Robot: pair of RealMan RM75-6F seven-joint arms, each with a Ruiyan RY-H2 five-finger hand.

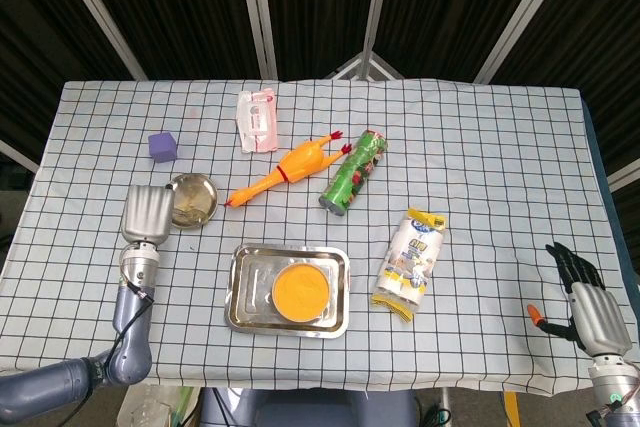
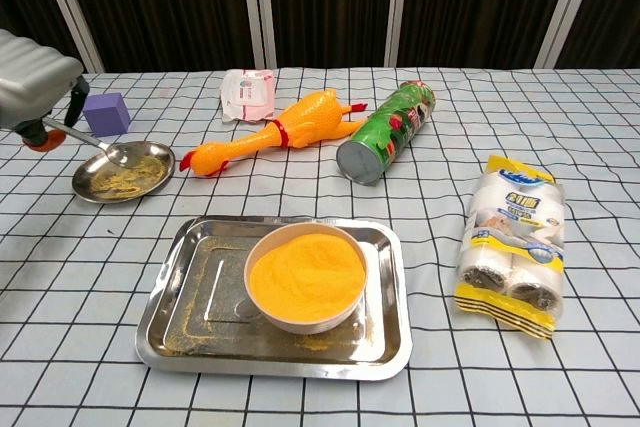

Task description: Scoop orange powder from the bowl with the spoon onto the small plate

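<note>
The left hand (image 2: 30, 82) holds the spoon (image 2: 92, 145), its handle slanting down rightwards, bowl end over the small plate (image 2: 150, 183). The powder bowl (image 2: 305, 319) lies right, in the tray (image 2: 180, 322).

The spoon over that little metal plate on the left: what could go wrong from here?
The left hand holds the spoon near the edge of the small plate, so powder might land on the checked cloth instead. On the way back, the hand may clip the rubber chicken lying just right of the plate. The bowl is heaped full, so a rough dip could push powder into the tray.
</note>
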